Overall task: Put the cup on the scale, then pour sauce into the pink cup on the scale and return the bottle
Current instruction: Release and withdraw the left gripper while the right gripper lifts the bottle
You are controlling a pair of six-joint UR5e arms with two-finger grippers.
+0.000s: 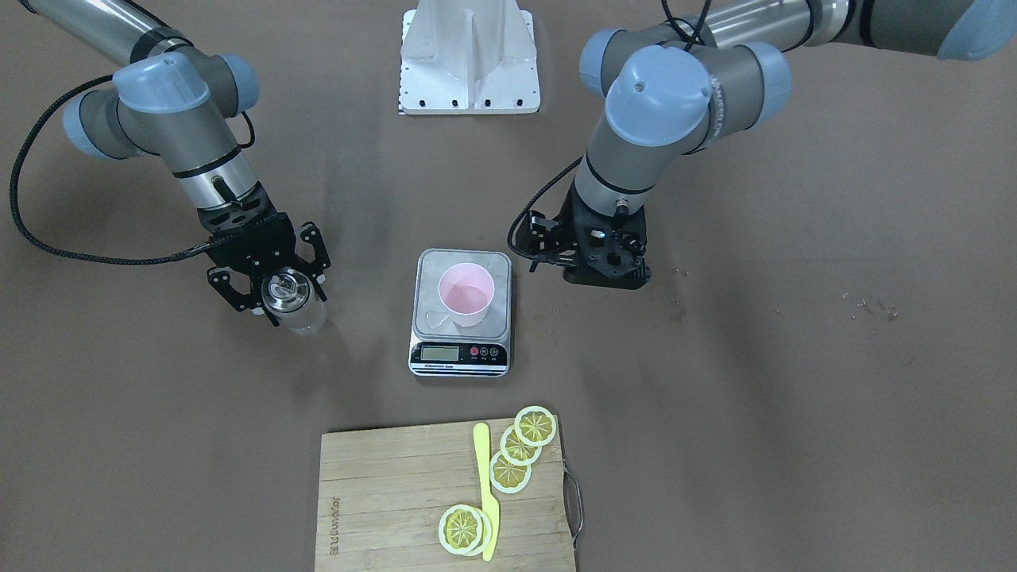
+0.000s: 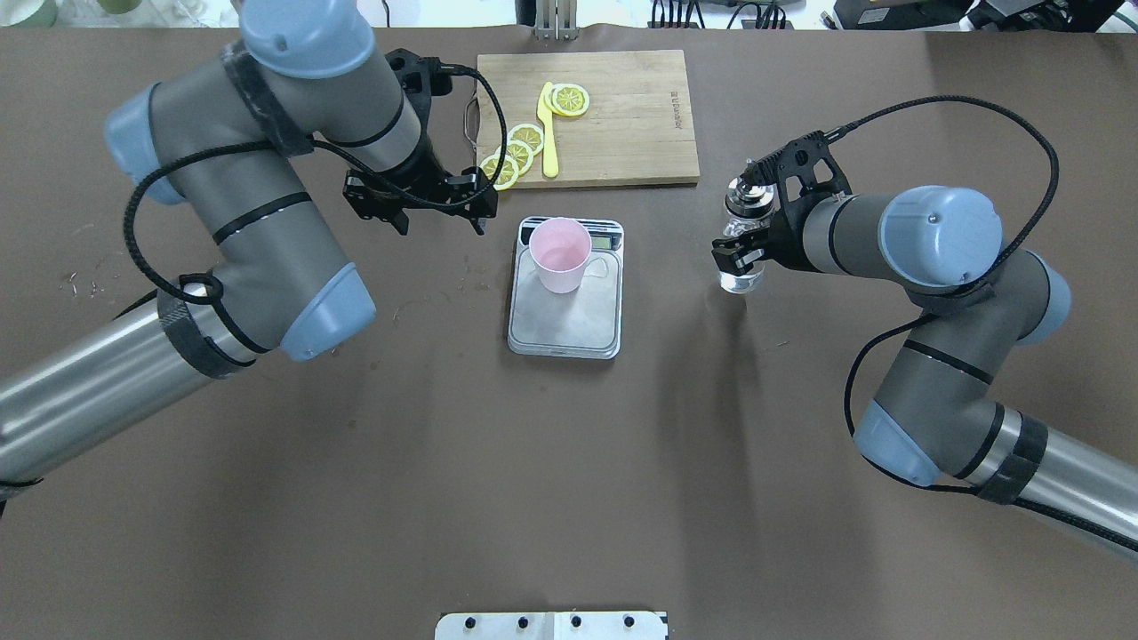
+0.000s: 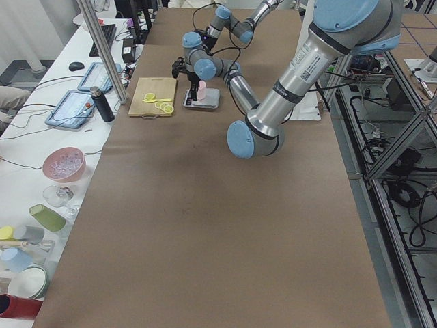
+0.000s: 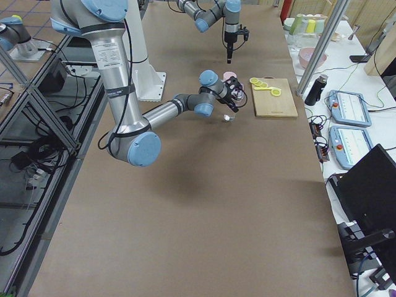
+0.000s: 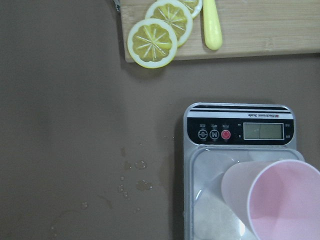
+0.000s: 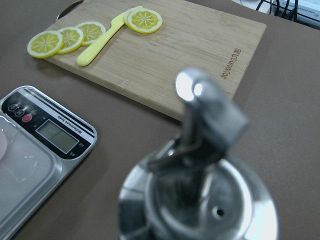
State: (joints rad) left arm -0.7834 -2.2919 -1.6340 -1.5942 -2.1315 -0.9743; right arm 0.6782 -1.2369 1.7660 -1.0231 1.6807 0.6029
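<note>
Left gripper (image 2: 440, 222) jaws spread, holding nothing, just beside scale (image 2: 569, 324), pink cup (image 2: 559, 255) upright on scale platform near display end, right gripper (image 2: 745, 242) clenched around upright bottle (image 2: 741, 277), well apart from scale on its right

Overhead and front views face oppositely, sharing scale (image 2: 564, 316).

Robotics lab, brown-covered bench (image 3: 205, 239), aluminium post (image 3: 104, 51), operator tablets (image 4: 349, 108) alongside, cables (image 3: 410, 198) on floor
</note>
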